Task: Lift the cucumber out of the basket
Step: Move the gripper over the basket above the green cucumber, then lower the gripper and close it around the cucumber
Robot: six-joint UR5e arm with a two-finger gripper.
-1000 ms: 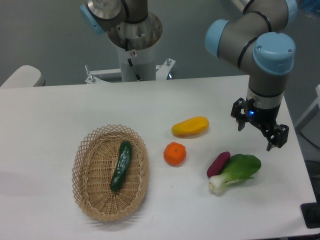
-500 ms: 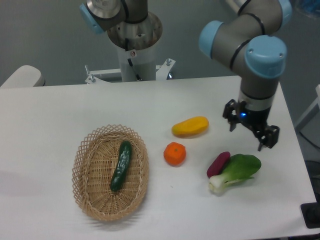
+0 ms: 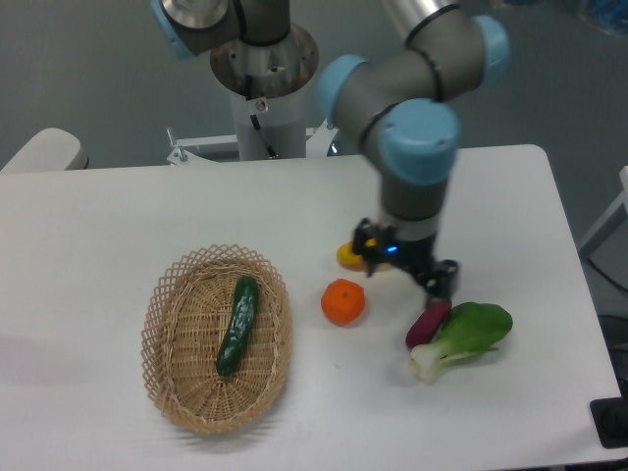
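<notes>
Since the earlier frames your arm has swung left from the table's right edge, and the gripper point(image 3: 404, 266) now hangs over the middle of the table, in front of the yellow fruit point(image 3: 349, 257). You can see only the left end of that fruit; the wrist and fingers cover the rest. Nothing else on the table has shifted.

Your jaws stand apart, with one dark finger low on the left by the yellow fruit and the other lower right, just above the purple vegetable point(image 3: 427, 325). Nothing is held between them. Whether the right fingertip touches the purple vegetable you cannot tell from this view, and the fingers themselves are dark and slightly blurred.

The cucumber point(image 3: 237, 324) lies in the basket point(image 3: 169, 365), well to the left of the gripper. It rests lengthwise on the woven floor, slightly tilted, its upper end toward the far rim. It is fully in view and nothing touches it but the basket.

The orange point(image 3: 342, 301) sits between the basket and the gripper, just below and left of the fingers, apart from them. The bok choy point(image 3: 465, 336) lies against the right side of the purple vegetable. At the top, the arm's upper links and the robot's base column point(image 3: 265, 93) are cut off by the frame edge.
</notes>
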